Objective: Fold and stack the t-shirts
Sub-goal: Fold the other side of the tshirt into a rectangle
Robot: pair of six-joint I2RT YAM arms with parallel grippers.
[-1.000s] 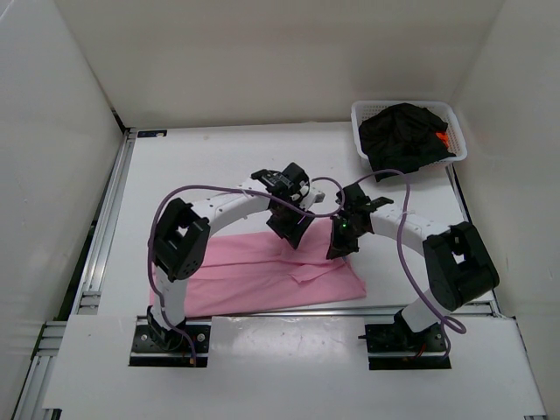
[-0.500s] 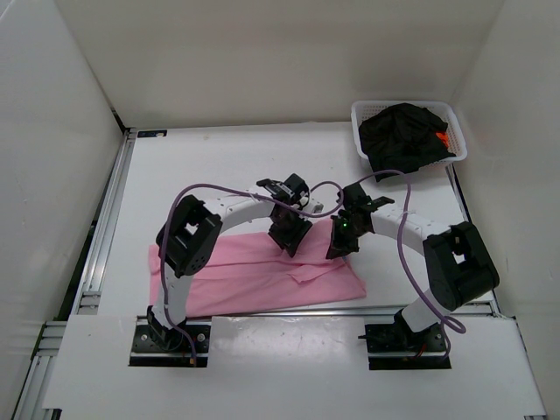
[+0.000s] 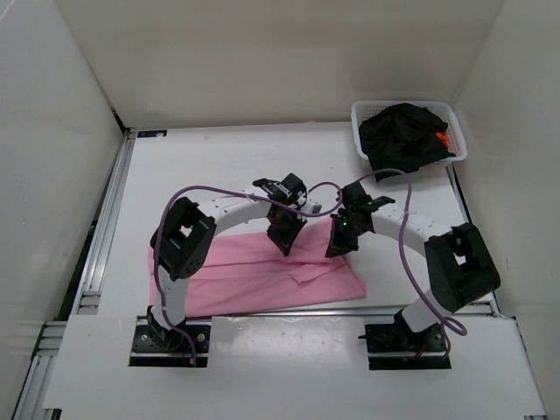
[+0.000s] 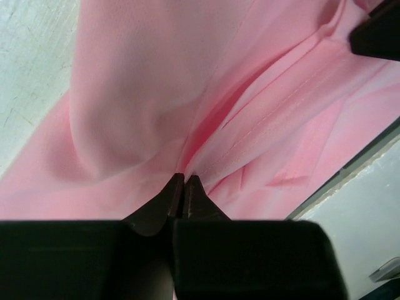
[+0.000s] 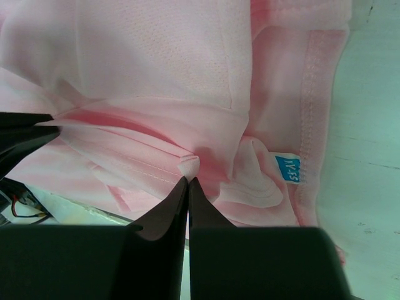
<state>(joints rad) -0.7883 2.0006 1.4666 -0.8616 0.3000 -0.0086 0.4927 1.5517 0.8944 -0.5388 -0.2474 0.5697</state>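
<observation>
Top view: pink shirt [image 3: 254, 282] lies flat at the near edge of the table [image 3: 219, 166]. L gripper [image 3: 284, 241] and R gripper [image 3: 339, 248] are down on a fold in from its far edge, close together; the arms arch over it and hide part of it. Basket [image 3: 360, 109] in the far right corner holds the black shirt [image 3: 402, 131], with a bit of orange shirt [image 3: 442, 138] showing.

L wrist: jaws closed, pinching a pink fold.

R wrist: jaws closed on a hem fold; blue label [image 5: 289, 169] just to the right.
</observation>
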